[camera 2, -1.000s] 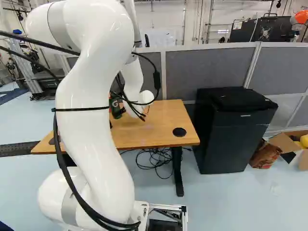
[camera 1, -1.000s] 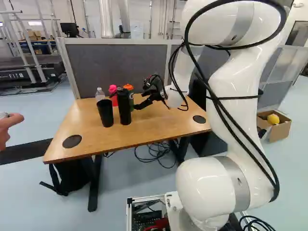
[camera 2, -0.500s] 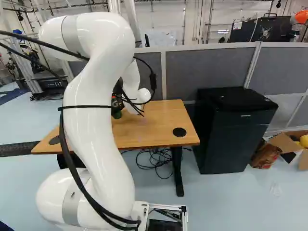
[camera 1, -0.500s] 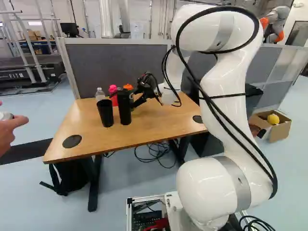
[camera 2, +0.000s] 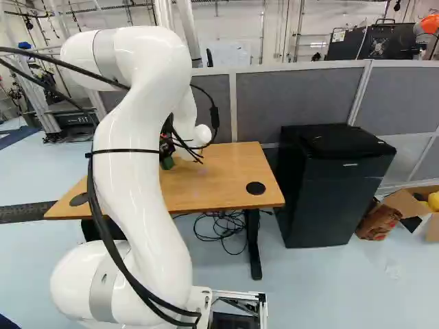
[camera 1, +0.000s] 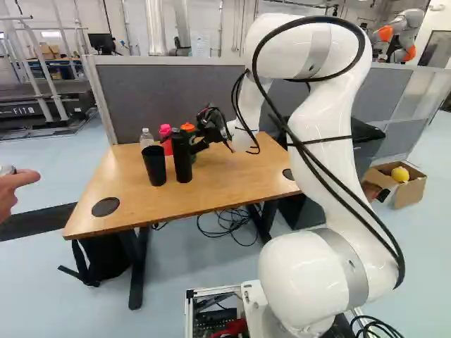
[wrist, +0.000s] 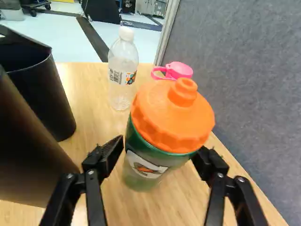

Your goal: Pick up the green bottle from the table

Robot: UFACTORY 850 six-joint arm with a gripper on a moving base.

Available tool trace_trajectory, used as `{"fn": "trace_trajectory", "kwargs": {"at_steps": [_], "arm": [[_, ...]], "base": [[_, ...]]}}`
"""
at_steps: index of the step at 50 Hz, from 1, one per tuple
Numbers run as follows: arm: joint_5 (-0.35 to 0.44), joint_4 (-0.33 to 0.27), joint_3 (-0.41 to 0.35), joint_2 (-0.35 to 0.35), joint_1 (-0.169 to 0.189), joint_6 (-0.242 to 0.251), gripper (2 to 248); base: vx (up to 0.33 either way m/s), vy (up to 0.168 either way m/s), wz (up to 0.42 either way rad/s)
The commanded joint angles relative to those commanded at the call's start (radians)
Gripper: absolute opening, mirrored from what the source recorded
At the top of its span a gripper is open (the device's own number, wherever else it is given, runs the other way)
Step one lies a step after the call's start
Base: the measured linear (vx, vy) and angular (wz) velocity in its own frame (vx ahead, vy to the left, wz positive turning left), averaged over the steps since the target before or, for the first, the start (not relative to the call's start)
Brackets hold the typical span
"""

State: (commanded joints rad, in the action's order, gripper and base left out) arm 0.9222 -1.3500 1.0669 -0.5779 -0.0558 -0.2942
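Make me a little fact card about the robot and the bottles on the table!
Bottle to pick up: green bottle, on the table
Its lid: orange lid
Robot's gripper: black gripper, right at the green bottle; can't tell if it's holding it
Clear bottle: clear bottle, white cap
Pink thing: pink lid, by the gray divider
Black things: open cup, taller container

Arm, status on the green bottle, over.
Tool open, fingers either side of green bottle. Bottle upright on table. Pink-lidded bottle close beyond, nothing seen blocking grip.
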Motion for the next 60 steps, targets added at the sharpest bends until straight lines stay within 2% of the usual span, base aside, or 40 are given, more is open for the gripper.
{"fn": "trace_trajectory", "kwargs": {"at_steps": [1,2,6,7,12,13,47,60], "arm": [[0.000,0.000,0.000,0.000,0.000,0.000,205],[0.000,0.000,0.000,0.000,0.000,0.000,167],[0.000,0.000,0.000,0.000,0.000,0.000,167],[0.000,0.000,0.000,0.000,0.000,0.000,132],[0.000,0.000,0.000,0.000,0.000,0.000,132],[0.000,0.000,0.000,0.000,0.000,0.000,118],[0.000,0.000,-0.016,0.070,0.000,0.000,113],[0.000,0.000,-0.029,0.110,0.011,0.000,113]], "base": [[0.000,0.000,0.000],[0.000,0.000,0.000],[0.000,0.000,0.000],[0.000,0.000,0.000],[0.000,0.000,0.000],[0.000,0.000,0.000],[0.000,0.000,0.000],[0.000,0.000,0.000]]}}
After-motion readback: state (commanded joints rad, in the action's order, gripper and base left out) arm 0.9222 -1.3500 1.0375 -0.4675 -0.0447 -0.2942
